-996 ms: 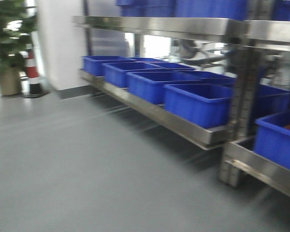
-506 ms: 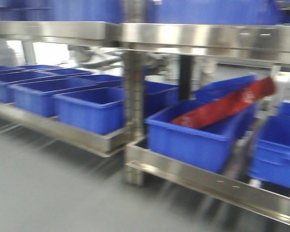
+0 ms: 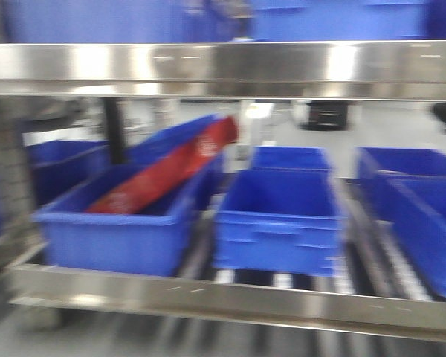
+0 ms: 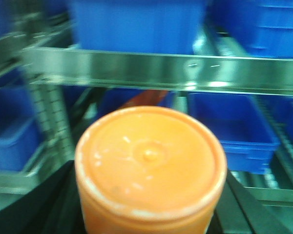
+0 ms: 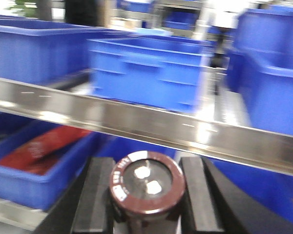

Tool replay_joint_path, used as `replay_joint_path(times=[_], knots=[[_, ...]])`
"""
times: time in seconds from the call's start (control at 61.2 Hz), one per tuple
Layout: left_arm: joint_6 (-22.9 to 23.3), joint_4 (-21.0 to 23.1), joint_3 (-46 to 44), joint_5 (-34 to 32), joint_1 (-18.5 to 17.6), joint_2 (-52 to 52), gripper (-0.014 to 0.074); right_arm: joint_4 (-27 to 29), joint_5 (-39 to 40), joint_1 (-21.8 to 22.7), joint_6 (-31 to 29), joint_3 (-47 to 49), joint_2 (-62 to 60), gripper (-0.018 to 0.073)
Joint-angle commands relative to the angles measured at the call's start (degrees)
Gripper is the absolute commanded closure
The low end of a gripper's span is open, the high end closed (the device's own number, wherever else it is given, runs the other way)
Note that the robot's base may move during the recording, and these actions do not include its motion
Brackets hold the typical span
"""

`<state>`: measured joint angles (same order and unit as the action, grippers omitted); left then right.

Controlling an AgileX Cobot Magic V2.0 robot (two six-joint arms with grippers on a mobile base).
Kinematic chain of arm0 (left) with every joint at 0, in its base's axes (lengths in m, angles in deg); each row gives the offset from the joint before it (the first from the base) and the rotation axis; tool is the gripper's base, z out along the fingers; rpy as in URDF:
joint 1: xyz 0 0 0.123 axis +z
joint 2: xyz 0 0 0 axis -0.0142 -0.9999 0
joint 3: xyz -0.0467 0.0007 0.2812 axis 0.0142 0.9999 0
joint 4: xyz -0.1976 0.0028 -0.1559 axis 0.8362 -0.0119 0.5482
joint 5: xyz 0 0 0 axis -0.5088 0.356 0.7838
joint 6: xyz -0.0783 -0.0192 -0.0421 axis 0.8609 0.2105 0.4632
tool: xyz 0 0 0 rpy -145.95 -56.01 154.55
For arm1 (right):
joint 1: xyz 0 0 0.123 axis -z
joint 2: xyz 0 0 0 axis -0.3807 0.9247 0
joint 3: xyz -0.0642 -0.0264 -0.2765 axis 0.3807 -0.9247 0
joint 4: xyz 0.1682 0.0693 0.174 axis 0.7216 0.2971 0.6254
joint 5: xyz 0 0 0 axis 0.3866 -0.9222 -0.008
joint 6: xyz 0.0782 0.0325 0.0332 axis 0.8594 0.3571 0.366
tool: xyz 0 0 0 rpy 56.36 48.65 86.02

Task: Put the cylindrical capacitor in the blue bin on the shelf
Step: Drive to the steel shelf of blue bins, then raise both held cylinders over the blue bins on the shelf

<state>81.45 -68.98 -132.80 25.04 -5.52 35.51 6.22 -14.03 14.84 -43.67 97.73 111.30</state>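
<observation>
**A:** Front view: the shelf [image 3: 223, 71] fills the frame, a blue bin [image 3: 276, 223] sits dead centre, and no hands show.

**B:** Left wrist view: the left hand [image 4: 149, 197] is closed around an orange can [image 4: 150, 156].

**A:** Only the right wrist view shows it: the right hand [image 5: 146, 166] clamps the capacitor [image 5: 147, 184]. Its terminals face the camera and its long axis runs along the fingers. The blue bin lies ahead, upper centre, past the shelf.

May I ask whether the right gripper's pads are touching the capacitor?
Touching: the right wrist view shows both black pads pressed against the sides of the capacitor.
</observation>
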Motion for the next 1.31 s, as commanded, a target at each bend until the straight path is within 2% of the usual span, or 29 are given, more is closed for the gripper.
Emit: replay_joint_path(times=[0.0,1.29], knots=[[-0.04,0.11,-0.11,-1.20,-0.24,0.26,0.0707,-0.51,1.29,-0.12,-0.23,0.18,-0.17,0.0722],[-0.04,0.11,-0.11,-1.20,-0.24,0.26,0.0707,-0.51,1.29,-0.12,-0.23,0.18,-0.17,0.0722]])
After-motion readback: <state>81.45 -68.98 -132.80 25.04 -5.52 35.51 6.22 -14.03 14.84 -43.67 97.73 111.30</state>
